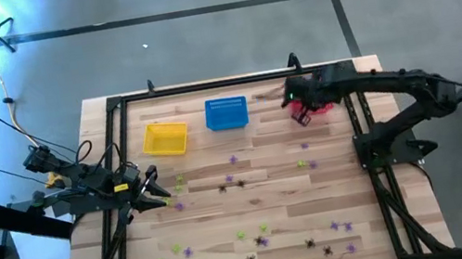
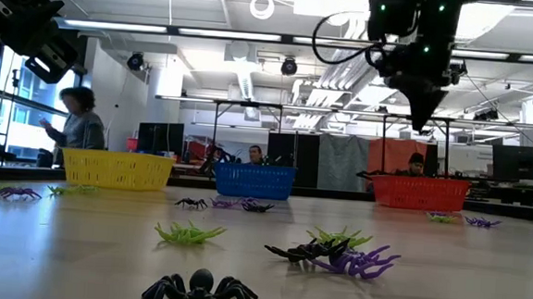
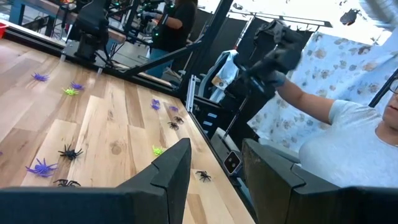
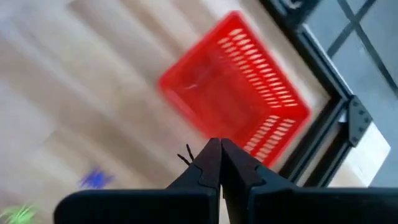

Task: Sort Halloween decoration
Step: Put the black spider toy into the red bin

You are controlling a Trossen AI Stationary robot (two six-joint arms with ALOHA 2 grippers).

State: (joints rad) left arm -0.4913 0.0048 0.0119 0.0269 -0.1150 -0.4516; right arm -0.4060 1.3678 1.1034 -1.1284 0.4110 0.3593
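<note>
The right claw (image 4: 219,163) hangs above the red basket (image 4: 239,90) at the far right of the surface (image 1: 278,187), its fingers pressed together on a tiny black spider (image 4: 186,154) whose legs stick out beside the tips. In the low view this claw (image 2: 423,120) points down, just over the red basket (image 2: 420,191).

The left claw (image 1: 159,196) sits near the left edge of the surface, fingers spread, nothing between them. In its wrist view the 2 dark fingers (image 3: 171,171) stand apart.

The yellow basket (image 1: 165,138) and blue basket (image 1: 226,112) stand side by side along the far edge, left of the red one (image 1: 321,107).

The other spiders lie scattered across the surface in purple, yellow-green and black. Some sit mid-surface, such as a purple one (image 1: 233,159); others cluster toward the near edge, such as a black one (image 1: 310,243). In the low view a black spider (image 2: 200,289) lies nearest the camera, with a yellow-green one (image 2: 187,232) behind it.

A person (image 2: 78,124) stands beyond the surface behind the yellow basket.
</note>
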